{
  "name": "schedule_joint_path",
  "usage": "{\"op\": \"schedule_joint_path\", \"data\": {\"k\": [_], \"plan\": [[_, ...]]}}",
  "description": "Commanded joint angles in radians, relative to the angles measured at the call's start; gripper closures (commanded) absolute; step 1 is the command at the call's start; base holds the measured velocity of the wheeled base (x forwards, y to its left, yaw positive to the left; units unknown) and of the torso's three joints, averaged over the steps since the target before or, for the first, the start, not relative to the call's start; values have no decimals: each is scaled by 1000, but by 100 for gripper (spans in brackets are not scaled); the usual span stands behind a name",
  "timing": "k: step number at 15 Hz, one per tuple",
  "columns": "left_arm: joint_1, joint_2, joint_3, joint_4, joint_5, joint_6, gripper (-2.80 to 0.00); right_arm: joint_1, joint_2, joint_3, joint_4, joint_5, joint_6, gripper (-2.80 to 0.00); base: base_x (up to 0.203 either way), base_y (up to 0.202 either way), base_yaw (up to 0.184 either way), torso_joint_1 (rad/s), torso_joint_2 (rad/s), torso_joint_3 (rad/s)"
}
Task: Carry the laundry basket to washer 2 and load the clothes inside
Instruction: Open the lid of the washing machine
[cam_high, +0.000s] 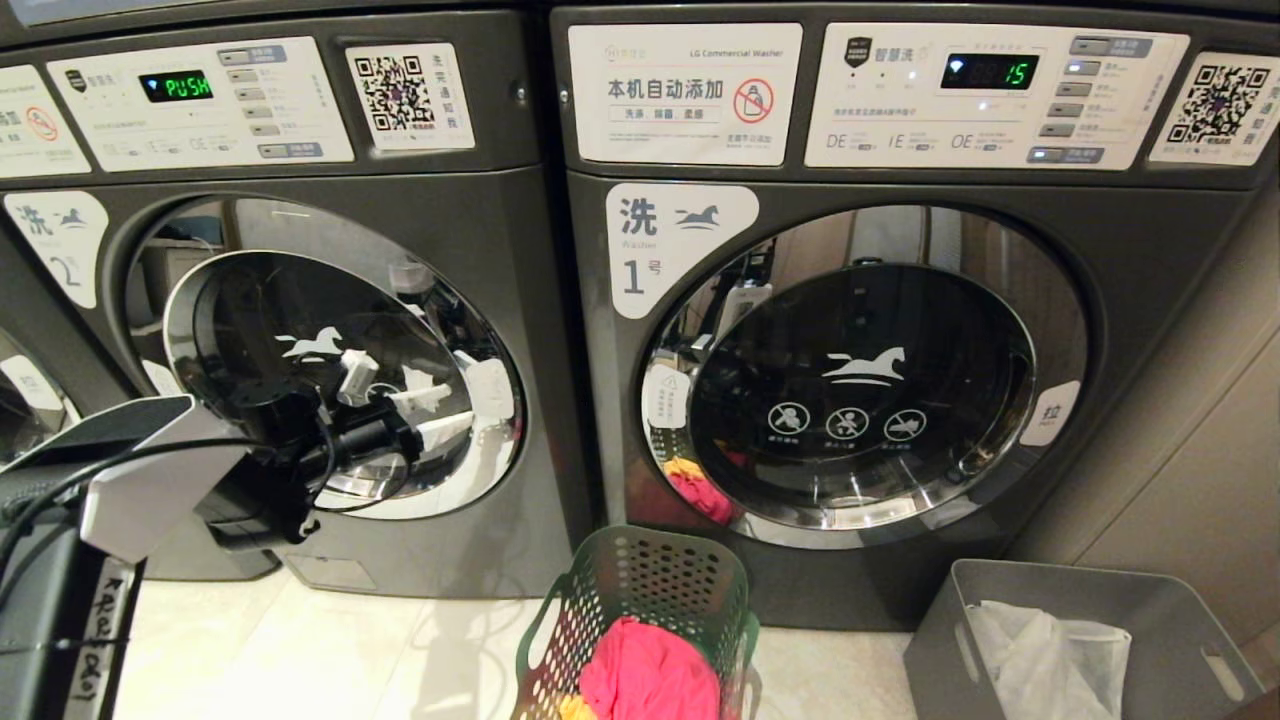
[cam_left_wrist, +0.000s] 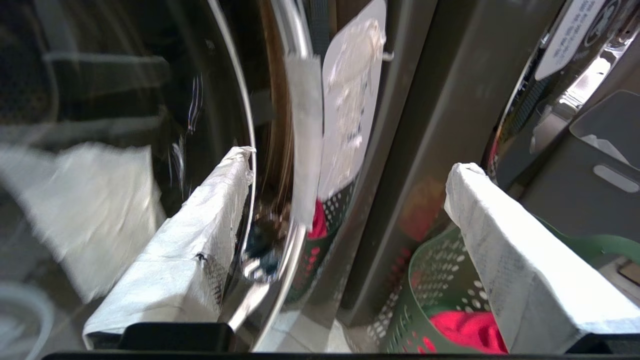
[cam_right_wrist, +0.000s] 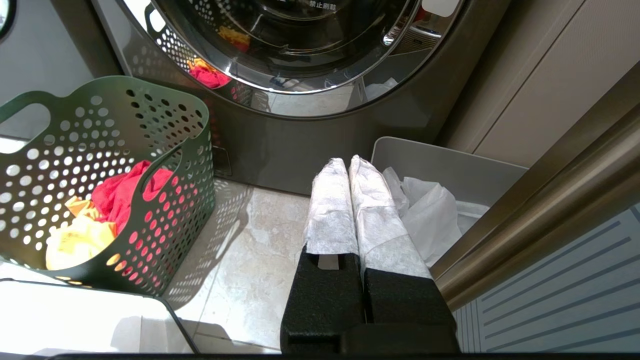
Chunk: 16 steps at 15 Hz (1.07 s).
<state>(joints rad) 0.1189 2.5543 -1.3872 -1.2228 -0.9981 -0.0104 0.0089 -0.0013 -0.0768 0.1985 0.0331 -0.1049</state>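
Observation:
Washer 2 (cam_high: 500, 250) is the left machine, and its round glass door (cam_high: 250, 330) is chrome-rimmed. My left gripper (cam_high: 440, 415) is open at the door's right edge. In the left wrist view this gripper (cam_left_wrist: 352, 160) straddles the chrome rim (cam_left_wrist: 280, 150) with one finger (cam_left_wrist: 200, 240) over the glass, holding nothing. The green laundry basket (cam_high: 640, 580) stands on the floor before washer 1, with the pink garment (cam_high: 650, 670) and the yellow one (cam_right_wrist: 75, 240) inside. My right gripper (cam_right_wrist: 348, 162) hangs shut and empty high over the floor.
Washer 1 (cam_high: 1150, 260) stands to the right with its door shut. At the right of the basket, against a beige wall, is a grey bin (cam_high: 1080, 610) with a white bag. Pale floor tiles (cam_high: 330, 650) lie in front of washer 2.

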Motion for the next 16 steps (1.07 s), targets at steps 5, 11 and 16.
{"op": "schedule_joint_path", "data": {"k": [5, 11, 16], "plan": [[-52, 27, -54, 3, 6, -2, -280, 0, 0, 0, 1, 1, -1, 0, 0, 0, 0, 0, 0, 0], [-76, 70, -119, 5, 15, -2, -280, 0, 0, 0, 1, 1, -1, 0, 0, 0, 0, 0, 0, 0], [-94, 102, -144, 11, 20, -4, -280, 0, 0, 0, 1, 1, -1, 0, 0, 0, 0, 0, 0, 0]]}}
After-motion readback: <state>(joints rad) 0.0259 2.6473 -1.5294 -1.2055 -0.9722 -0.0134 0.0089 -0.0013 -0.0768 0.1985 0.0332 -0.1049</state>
